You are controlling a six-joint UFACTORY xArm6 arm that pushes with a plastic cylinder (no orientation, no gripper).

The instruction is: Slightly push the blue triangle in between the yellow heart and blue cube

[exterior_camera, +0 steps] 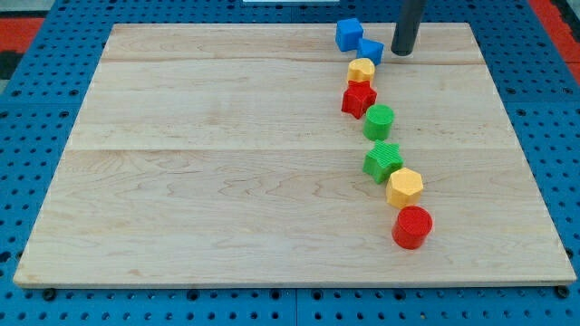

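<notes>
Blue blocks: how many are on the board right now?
2. The blue cube sits near the view's top edge; the blue triangle touches its lower right, just left of my tip. None appear hidden.

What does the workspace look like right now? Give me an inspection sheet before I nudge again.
Surface: wooden board, flat, blocks in a chain down the view's right half.
Job's things: blue cube near the view's top edge; blue triangle just below-right of it, touching or nearly so; yellow heart right below the triangle.
Clutter: red star, green cylinder, green star, yellow hexagon, red cylinder, continuing the chain downward.
Grippers: none; my tip rests just to the view's right of the blue triangle, small gap.
Cables: nothing seen.
Surroundings: blue perforated table around the board.
</notes>
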